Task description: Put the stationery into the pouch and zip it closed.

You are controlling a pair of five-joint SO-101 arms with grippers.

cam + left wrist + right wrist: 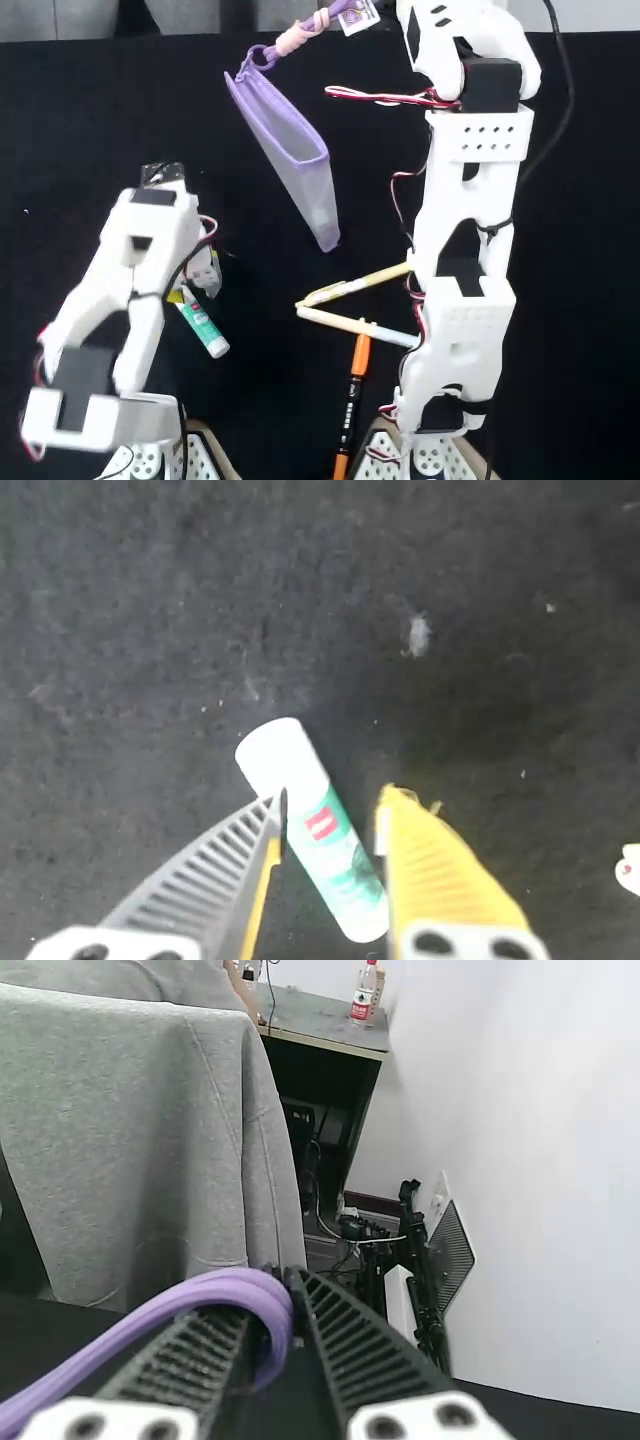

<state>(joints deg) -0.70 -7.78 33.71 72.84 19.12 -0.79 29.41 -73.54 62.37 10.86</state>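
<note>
The purple pouch (290, 150) hangs tilted above the black table, mouth up, by its twisted strap (300, 35). My right gripper (350, 15) is shut on that strap at the table's far edge; the wrist view shows the purple strap (200, 1305) pinched in the right gripper (290, 1285). A white and green glue stick (203, 325) lies on the table at the front left. My left gripper (330, 805) stands open with its fingers on either side of the glue stick (325, 840), one finger (230, 865) touching it.
Two yellow pens (355, 285) (355, 325) lie crossed in a V beside the right arm's base, and an orange marker (352, 395) lies in front of them. Grey cloth (130, 1130) hangs behind the table's far edge.
</note>
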